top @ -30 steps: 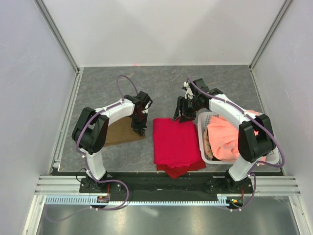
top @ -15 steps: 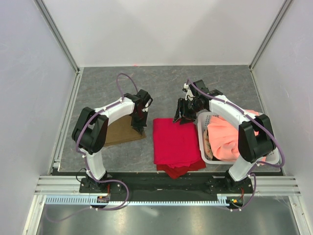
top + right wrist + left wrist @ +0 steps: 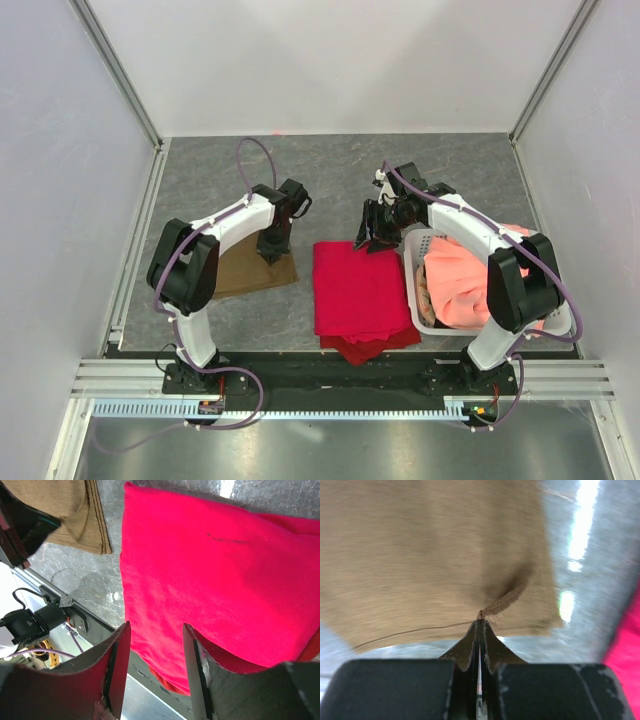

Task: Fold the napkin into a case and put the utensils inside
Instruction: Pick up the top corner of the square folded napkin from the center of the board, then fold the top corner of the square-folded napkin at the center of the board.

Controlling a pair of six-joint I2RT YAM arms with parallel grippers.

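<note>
the left gripper (image 3: pixel 480 624) is clenched, its two black fingers pressed together on a small raised ridge of the thin, matte olive-brown fabric napkin (image 3: pixel 420 555); the pinch sits close to one edge of the napkin, not far from the corner that faces the red cloth, and is judged to be the hold needed to lift that edge and carry it over for a fold; a dark crease runs from the pinch into the fabric, while the rest of the napkin lies flat on the grey stone-patterned table (image 3: pixel 330 170), partly hidden by the left arm in the top view; no narrow pocket is formed, so the case is judged not yet begun; the right gripper (image 3: pixel 152 645) is released, its fingers standing apart with nothing between them, hovering over the far edge of the folded bright red fabric cloth (image 3: pixel 215 580), apparently parked there so as not to obstruct the left arm; the red cloth lies between the napkin and the white plastic basket (image 3: pixel 412 290), apart from the napkin and close against the basket; the basket holds a crumpled salmon-orange cloth (image 3: pixel 455 280) and is partly covered by the right arm; the small gold-coloured metal utensils cannot be found in any view; no brand, label or legible writing shows on the cloths, the basket or the arms
</note>
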